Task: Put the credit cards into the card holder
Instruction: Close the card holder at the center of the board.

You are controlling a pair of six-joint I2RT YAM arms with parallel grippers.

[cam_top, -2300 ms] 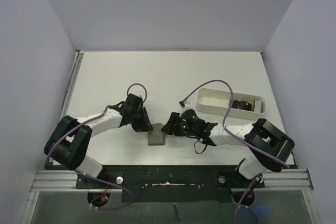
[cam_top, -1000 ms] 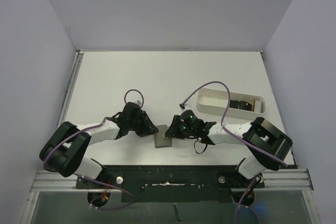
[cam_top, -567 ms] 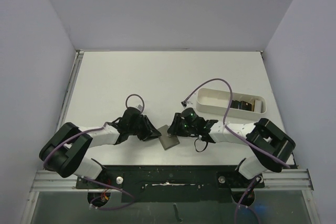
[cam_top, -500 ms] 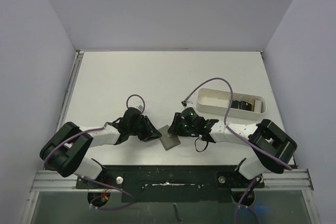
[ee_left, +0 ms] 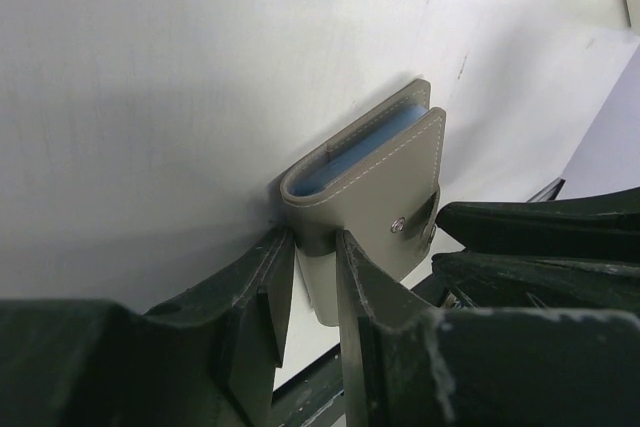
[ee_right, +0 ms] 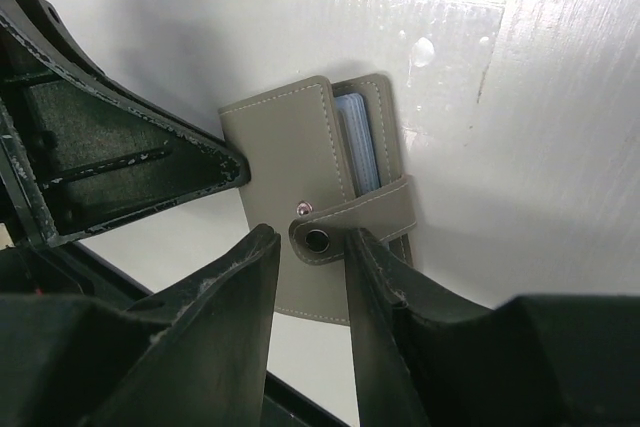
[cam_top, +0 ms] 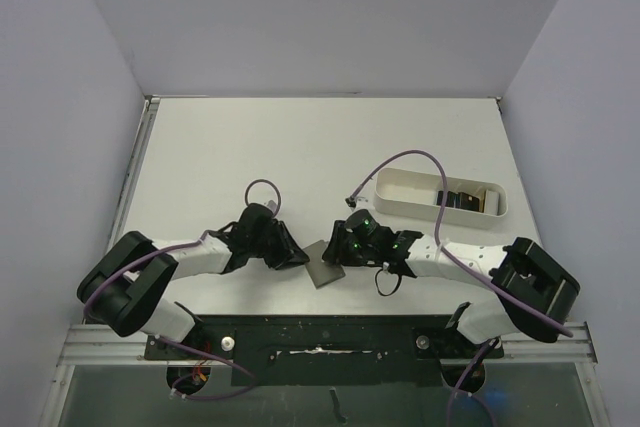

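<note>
Black fingers (ee_left: 262, 292) of the left gripper (ee_left: 313, 239) are pressed together on the folded spine of the card holder (ee_left: 385, 182). One finger lies on each face of the grey-olive leather, so the wallet is pinched by its closed edge. The right gripper (ee_right: 312, 237) faces it from the other side with its fingers nearly together, flanking the rounded end of the strap (ee_right: 375, 209) that wraps round the open edge. The round snap button (ee_right: 318, 240) sits right between those two fingers, which stand a little open around the strap end, not yet pinching it. A small metal stud (ee_right: 303, 209) shows bare on the outer flap just beside the strap end. Light blue lining (ee_right: 358, 142) peeks from between the two flaps, which stand slightly apart along the open edge. Seen from above, the two grippers meet tip to tip at the wallet, which shows as a small grey rectangle. Whether it rests on the table (cam_top: 300, 147) or is held just off it I cannot tell. It lies to the left of the white tray (cam_top: 400, 191), nearer the arm bases than the tray and well apart from it. The credit cards (cam_top: 465, 199) lie inside the tray, in its right half, dark against the white; how many there are I cannot tell. A purple cable (cam_top: 400, 155) from the right arm arcs over the tray's left end.
</note>
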